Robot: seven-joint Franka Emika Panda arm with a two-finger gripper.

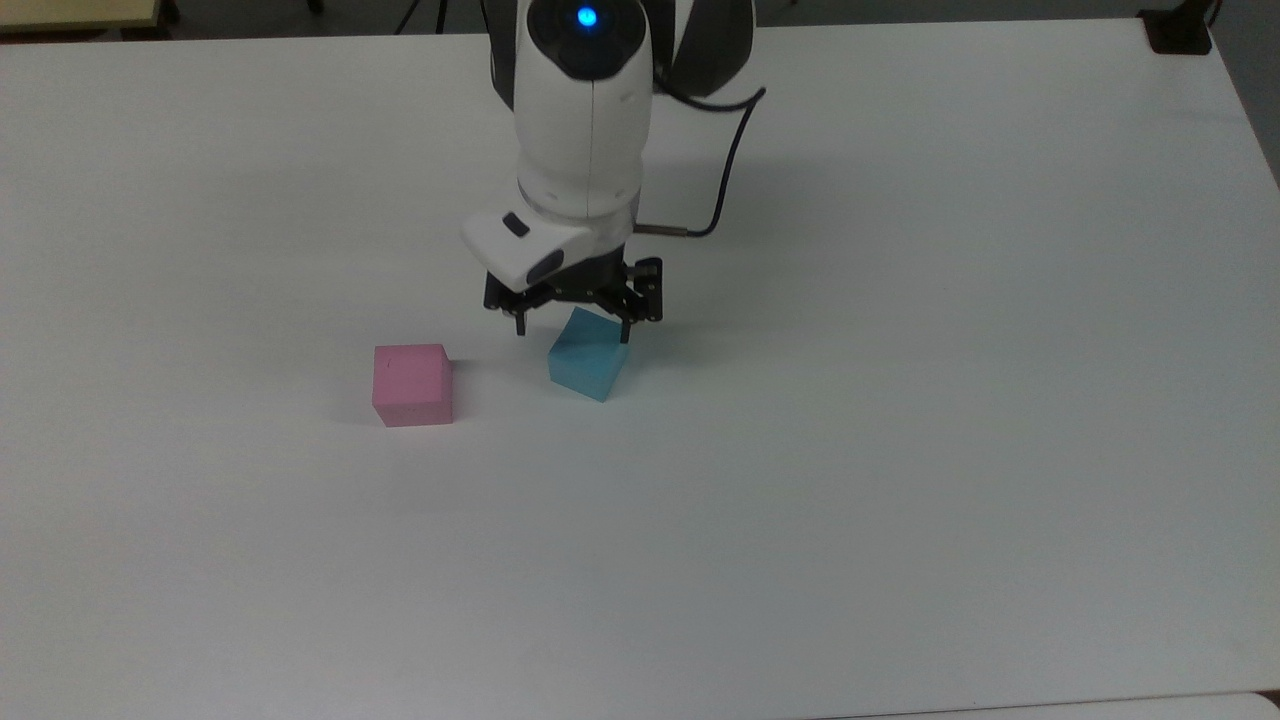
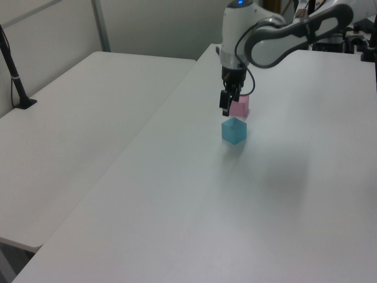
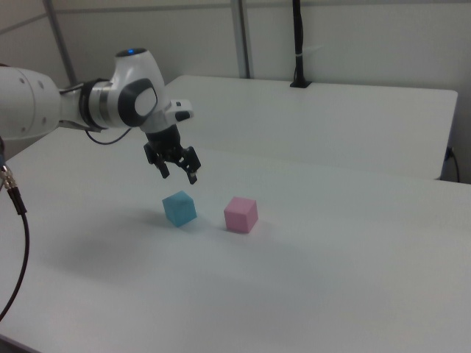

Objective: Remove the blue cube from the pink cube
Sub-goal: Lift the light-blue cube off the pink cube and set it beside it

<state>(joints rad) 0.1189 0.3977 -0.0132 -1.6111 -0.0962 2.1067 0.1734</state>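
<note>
Tool (image 1: 572, 325) spread wide and empty, hanging just above the blue cube (image 1: 588, 367) with a clear gap under the fingertips. Blue cube down on the white desk (image 1: 900, 450), turned cornerwise to the desk's edges, one vertical edge facing the front edge in the top view. Pink cube (image 1: 412, 385) also flat on the desk, square to the edges, near the blue one but apart, bare desk between the two. Both roughly midway between the front and back edges in the top view, well away from any corner. Same pair in the left view: blue cube (image 2: 234, 130) nearer the camera, pink cube (image 2: 239, 106) just behind, tool (image 2: 226, 104) above. In the right view, blue cube (image 3: 179, 208) and pink cube (image 3: 241, 214) side by side with a gap, tool (image 3: 176, 166) overhead.

Judged from this layout: unstacking done, nothing left on top of the pink cube.

Handling, as a guess: matte, plain faces, likely light and slightly yielding like foam, grippy, not fragile. Best hold across two opposite flat faces, mid-height, tool turned to match the cornerwise pose; pinching on corners likely to twist or pop it loose.
</note>
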